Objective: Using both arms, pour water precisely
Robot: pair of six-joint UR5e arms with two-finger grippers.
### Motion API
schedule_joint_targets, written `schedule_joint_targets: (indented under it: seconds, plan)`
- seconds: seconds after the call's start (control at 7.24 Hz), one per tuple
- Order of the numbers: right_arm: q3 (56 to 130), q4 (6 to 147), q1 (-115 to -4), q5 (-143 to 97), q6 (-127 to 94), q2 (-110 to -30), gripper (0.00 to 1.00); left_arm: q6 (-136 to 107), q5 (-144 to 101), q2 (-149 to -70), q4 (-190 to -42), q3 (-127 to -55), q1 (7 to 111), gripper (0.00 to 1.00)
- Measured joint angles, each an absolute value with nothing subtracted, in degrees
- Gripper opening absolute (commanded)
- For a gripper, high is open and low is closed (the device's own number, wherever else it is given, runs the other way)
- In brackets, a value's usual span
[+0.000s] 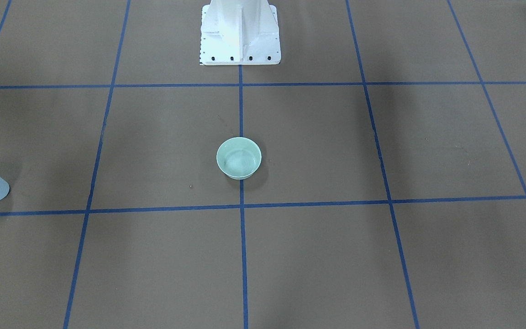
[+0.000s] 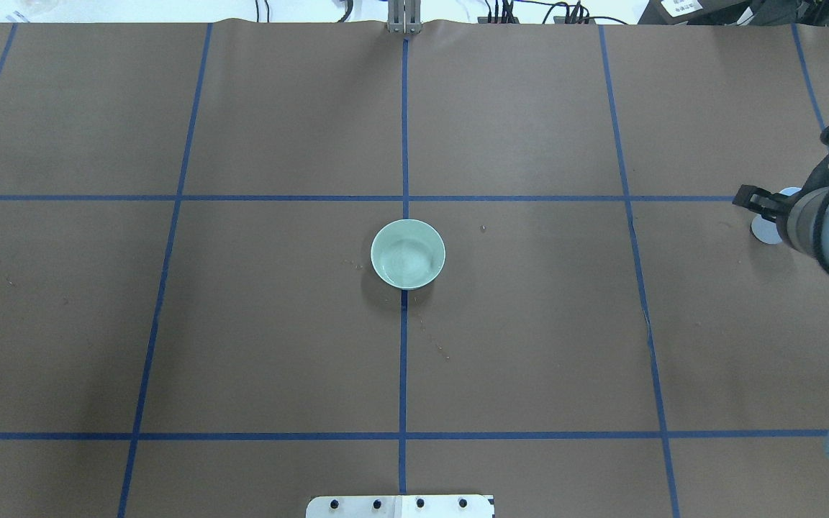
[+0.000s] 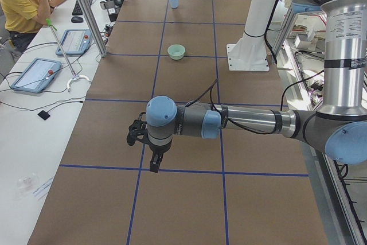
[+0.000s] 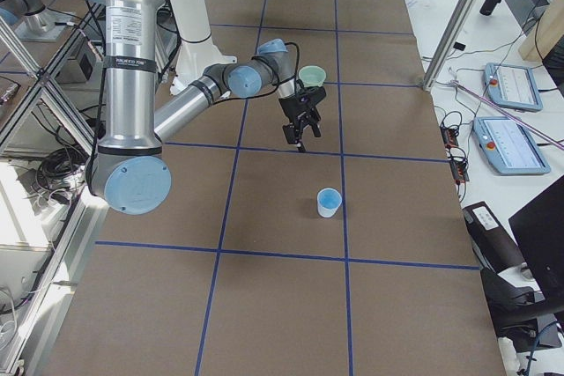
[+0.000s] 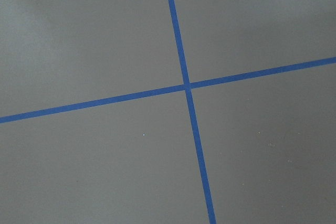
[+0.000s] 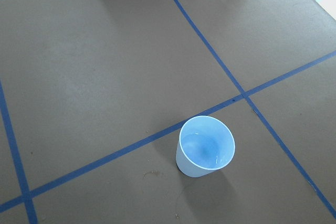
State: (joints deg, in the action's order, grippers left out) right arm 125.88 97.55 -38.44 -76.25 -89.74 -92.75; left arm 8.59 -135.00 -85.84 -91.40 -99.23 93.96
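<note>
Pale blue cup with faint water glints; pale green bowl mid-table. Right gripper raised near cup, empty, finger spread unclear. Left gripper: state indeterminable.

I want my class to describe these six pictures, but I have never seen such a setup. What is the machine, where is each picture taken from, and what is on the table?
It is a robot with two jointed arms on a white pedestal, each ending in a two-finger pincer. Two pictures look down on the brown table, one from across it, one from behind the robot. Two look along it from either end. Two come from cameras on the wrists. In the middle stands a pale green bowl. Towards the robot's right end stands a pale blue cup; faint glints suggest water inside. The right pincer hangs near the cup without touching it. The left pincer hovers over a crossing of blue tape lines. Neither holds anything.
</note>
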Motion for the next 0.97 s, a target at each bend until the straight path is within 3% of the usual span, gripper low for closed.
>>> schedule_joint_targets:
  seconds: [0.41, 0.97]
  plan:
    - [114.88, 97.60, -29.99, -59.76, -104.19, -92.00, 0.99, 8.57, -135.00, -85.79, -91.41, -99.23, 93.95, 1.00]
    - [103.10, 97.64, -27.69, -49.94, -116.91, -88.16, 0.99, 8.55, -135.00, -85.78, -91.41, -99.31, 93.96, 1.00]
